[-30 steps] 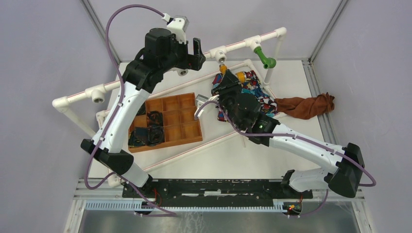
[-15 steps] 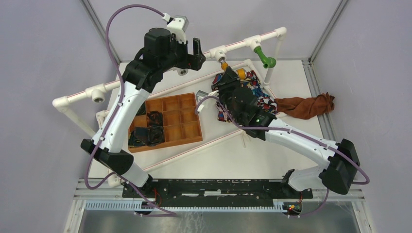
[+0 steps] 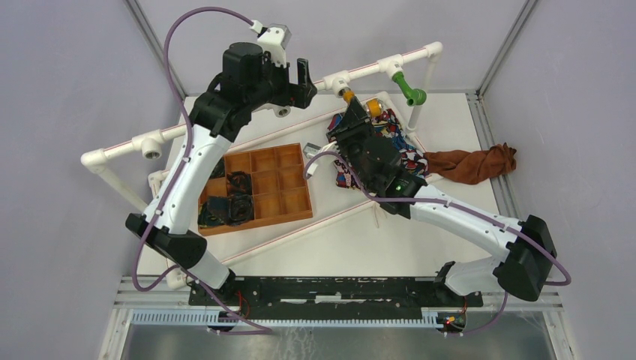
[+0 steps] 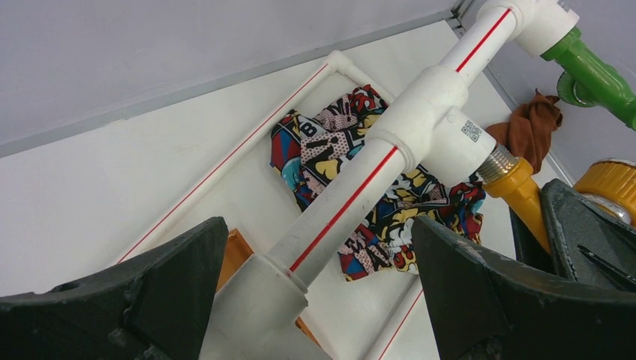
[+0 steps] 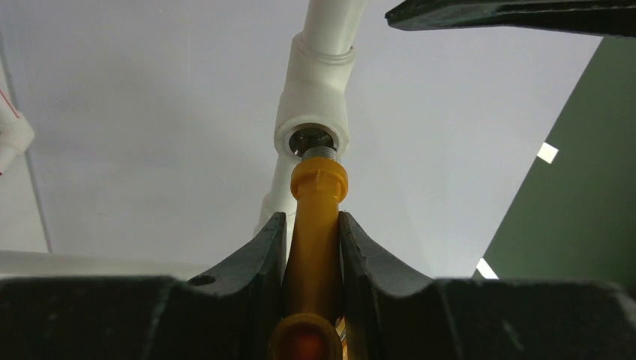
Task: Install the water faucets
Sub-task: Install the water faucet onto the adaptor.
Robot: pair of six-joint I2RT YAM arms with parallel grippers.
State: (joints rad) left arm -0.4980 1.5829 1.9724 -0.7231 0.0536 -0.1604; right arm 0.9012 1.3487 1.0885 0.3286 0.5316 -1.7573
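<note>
With my right gripper (image 5: 313,225) clenched on the orange-yellow faucet (image 5: 319,180), threads at the mouth of the T-fitting (image 5: 313,112) at 12 o'clock, and left gripper (image 4: 316,225) released astride the pipe (image 4: 337,210), any tilt risks cross-threading.

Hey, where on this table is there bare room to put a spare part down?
Bare table lies near the front, between the tray and the right arm. Another patch sits beyond the brown cloth, by the green faucet. It is crowded around the patterned cloth, where the right end effector holds the orange faucet.
</note>
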